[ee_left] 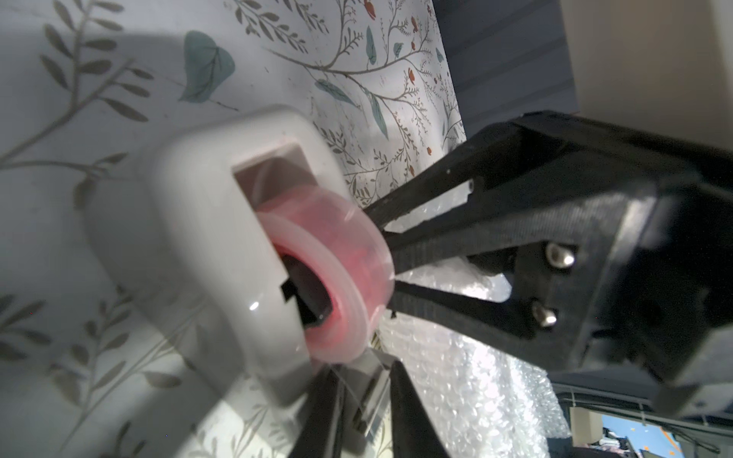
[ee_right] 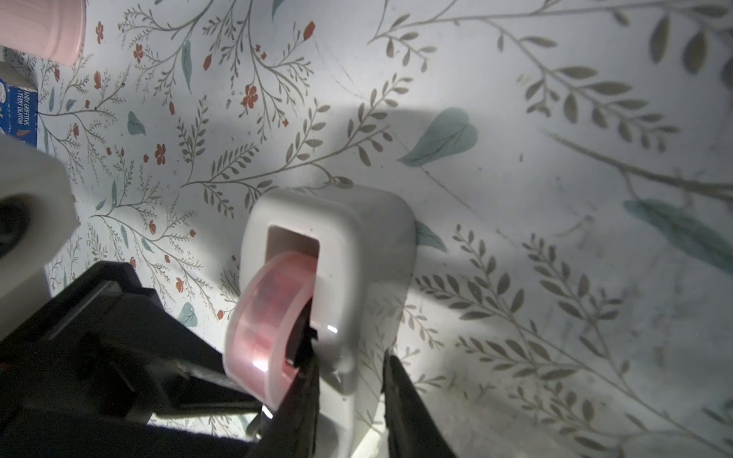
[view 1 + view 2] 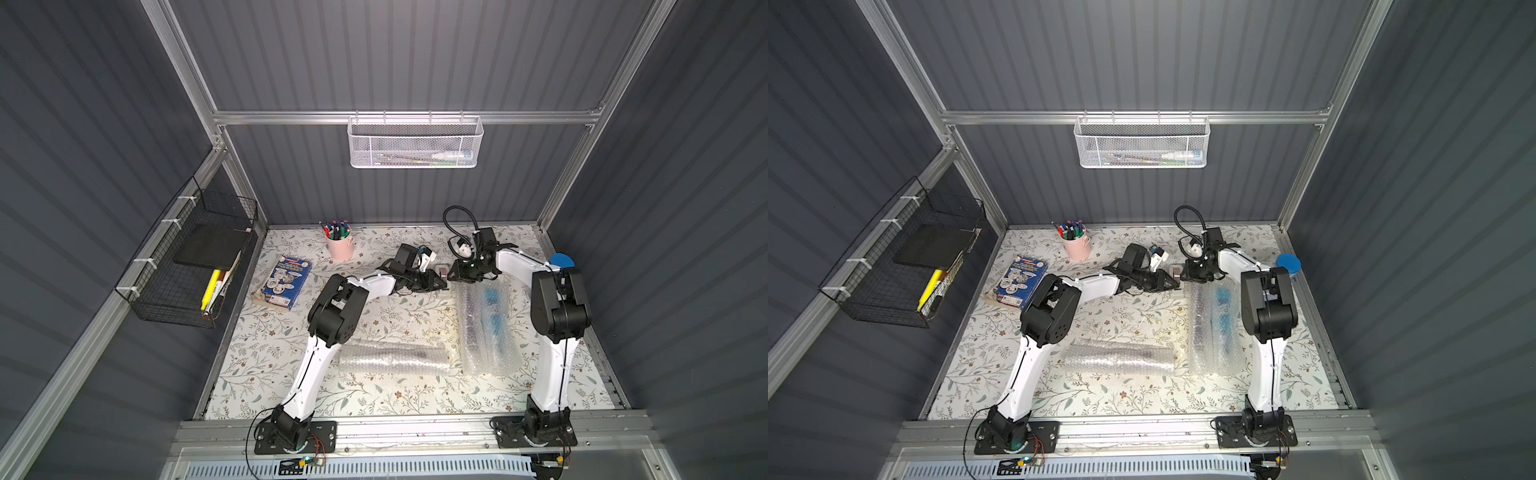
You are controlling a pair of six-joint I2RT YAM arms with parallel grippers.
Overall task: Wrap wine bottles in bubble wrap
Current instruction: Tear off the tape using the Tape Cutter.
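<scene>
Two wine bottles, a blue one (image 3: pixel 493 309) and a purple one (image 3: pixel 471 320), lie side by side inside bubble wrap (image 3: pixel 486 332) at the right. A separate roll of bubble wrap (image 3: pixel 395 356) with something dark inside lies in front of the left arm. Behind them stands a white tape dispenser (image 3: pixel 444 274) with a pink roll (image 1: pixel 349 253). My right gripper (image 2: pixel 351 376) is closing on the dispenser's body (image 2: pixel 357 246). My left gripper (image 1: pixel 365 400) has its jaws narrow around the dispenser's clear cutter end and a tape strip; whether they are touching is unclear.
A pink cup of markers (image 3: pixel 340 245) and a blue book (image 3: pixel 284 280) sit at the back left. A blue-lidded tube (image 3: pixel 561 262) stands behind the right arm. A black wire basket (image 3: pixel 195 257) hangs on the left wall, a white mesh basket (image 3: pixel 415 143) on the back rail.
</scene>
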